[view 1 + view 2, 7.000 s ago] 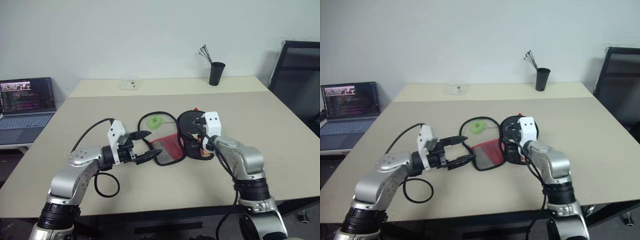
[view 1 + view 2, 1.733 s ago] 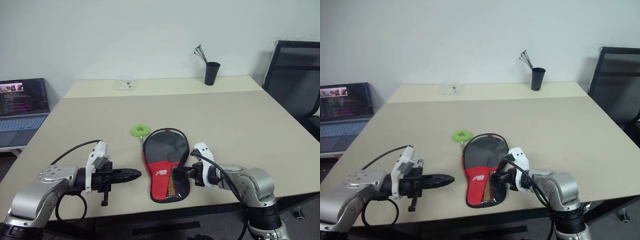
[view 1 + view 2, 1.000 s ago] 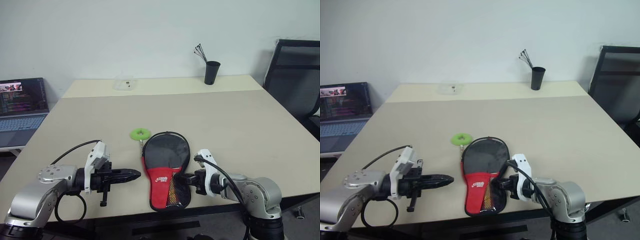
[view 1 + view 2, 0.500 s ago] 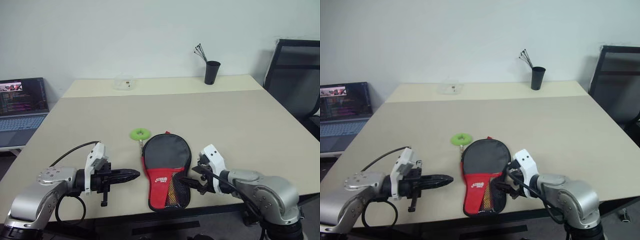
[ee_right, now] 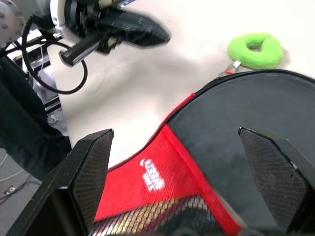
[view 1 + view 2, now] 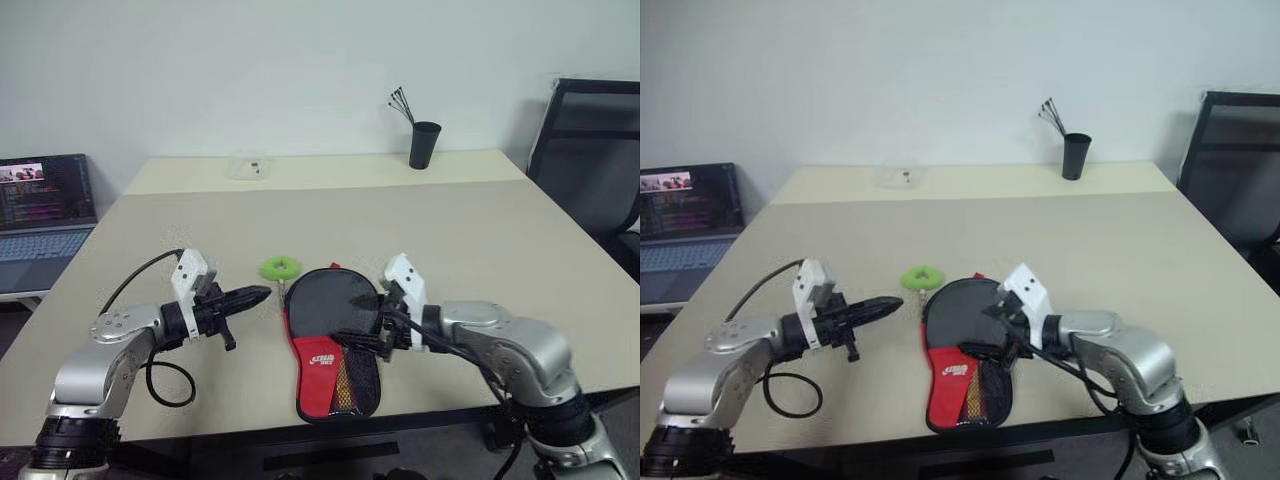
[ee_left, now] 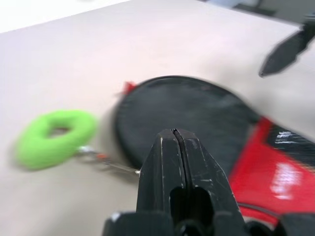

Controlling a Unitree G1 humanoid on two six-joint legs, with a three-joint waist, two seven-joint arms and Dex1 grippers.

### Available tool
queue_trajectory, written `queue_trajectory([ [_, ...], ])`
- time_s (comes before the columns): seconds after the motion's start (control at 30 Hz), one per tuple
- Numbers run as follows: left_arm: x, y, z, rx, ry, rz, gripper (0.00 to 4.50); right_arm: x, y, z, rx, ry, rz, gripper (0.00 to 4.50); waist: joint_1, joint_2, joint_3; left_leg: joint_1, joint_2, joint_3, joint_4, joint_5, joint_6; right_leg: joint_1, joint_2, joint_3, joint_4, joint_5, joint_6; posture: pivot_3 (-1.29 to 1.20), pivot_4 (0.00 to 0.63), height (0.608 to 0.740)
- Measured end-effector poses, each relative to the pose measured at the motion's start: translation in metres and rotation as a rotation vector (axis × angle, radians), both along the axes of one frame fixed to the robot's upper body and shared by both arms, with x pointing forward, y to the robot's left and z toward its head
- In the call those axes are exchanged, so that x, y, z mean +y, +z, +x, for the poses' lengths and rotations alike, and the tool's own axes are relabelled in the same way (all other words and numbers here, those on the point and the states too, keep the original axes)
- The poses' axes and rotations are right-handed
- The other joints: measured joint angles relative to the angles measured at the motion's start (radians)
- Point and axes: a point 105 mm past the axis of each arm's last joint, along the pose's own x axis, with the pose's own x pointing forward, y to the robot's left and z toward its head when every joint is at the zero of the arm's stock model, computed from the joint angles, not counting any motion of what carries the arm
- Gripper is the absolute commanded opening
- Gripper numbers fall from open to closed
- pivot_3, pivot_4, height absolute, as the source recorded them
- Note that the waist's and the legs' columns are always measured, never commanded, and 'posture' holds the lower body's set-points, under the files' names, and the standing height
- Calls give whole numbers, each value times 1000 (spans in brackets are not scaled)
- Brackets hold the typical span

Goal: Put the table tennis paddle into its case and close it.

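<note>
One fabric case flat on table, both grippers empty

One paddle-shaped case (image 6: 333, 335): black fabric round top, red lower panel, mesh pocket, closed; paddle unseen. One soft green ring tag (image 6: 279, 267) beside it. Smooth beige table (image 6: 480, 230). Left gripper (image 6: 262, 293) jaws clenched, empty. Right gripper (image 6: 350, 322) jaws released, above case.

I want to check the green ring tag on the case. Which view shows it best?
The right wrist view: the green ring tag lies whole and sharp on the table beside the case. The left wrist view shows it blurred; both eye views show it small.
</note>
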Motion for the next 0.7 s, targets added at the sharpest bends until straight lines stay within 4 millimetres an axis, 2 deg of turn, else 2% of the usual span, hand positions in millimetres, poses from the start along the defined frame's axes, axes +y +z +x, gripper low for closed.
queue_trajectory([
  [0.1,7,-3,16,-15,60,55,909,10,-10,7,-26,-2,-31,4500,1,0,0,0,0,0,0,0,0,0,0,0,0,0,0,0,150,740],
  [0.27,7,-12,41,-7,147,68,2705,18,-12,7,-59,6,-29,4500,4,-1,0,0,0,0,1,0,0,0,0,-1,1,0,0,0,150,740],
  [0.43,2,-9,69,-6,216,53,4455,21,-16,7,-60,0,-32,4500,7,-2,0,0,0,-1,3,0,0,0,1,-1,3,0,0,0,150,740],
  [0.57,-4,-9,88,16,243,37,4455,22,-18,8,-60,-7,-34,4500,9,-2,0,0,0,0,4,0,0,0,2,-1,4,0,0,0,150,740],
  [0.7,-9,-19,102,90,259,31,4455,22,-20,10,-57,-14,-37,4500,9,-2,0,0,-1,1,4,0,0,0,3,-1,4,0,0,0,150,740],
])
